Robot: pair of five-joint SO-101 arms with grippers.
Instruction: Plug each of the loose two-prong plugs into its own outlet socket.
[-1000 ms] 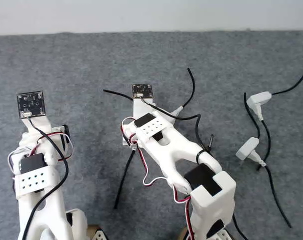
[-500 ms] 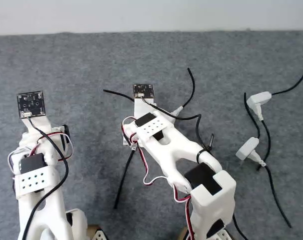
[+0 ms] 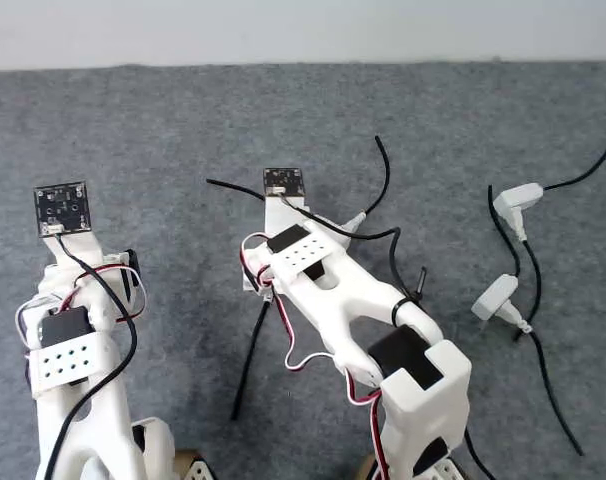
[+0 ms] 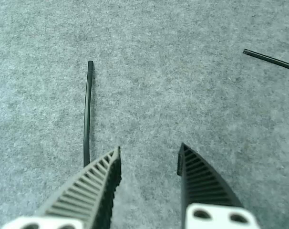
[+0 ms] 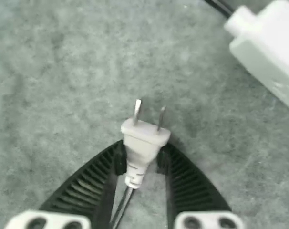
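Grey felt-like mat [image 3: 163, 130] covers the table under both arms. Next in size is the white socket block [image 5: 268, 43], lying ahead of the right gripper [image 5: 141, 149] and off to one side, near it but not touching. That gripper is opening around the neck of a white plug [image 5: 144, 131], whose two prongs point forward away from the fingers and whose cord trails back between them. The left gripper [image 4: 149, 149] hangs with its fingers spread and nothing between them. A loose black cable [image 4: 87, 109] lies just beyond one fingertip.

As I judge it, the step in hand is loosening the grip on the plug at the mat. Plugging it in calls for swinging the prongs round to face the block. I cannot tell where its slots are, so alignment comes first.

Bare mat lies between the prongs and the block, so there is room to approach. Black cords loop close around the right arm and could snag. Two more white fittings [image 3: 516, 203] [image 3: 496, 296] lie well apart from that gripper on its outer side.
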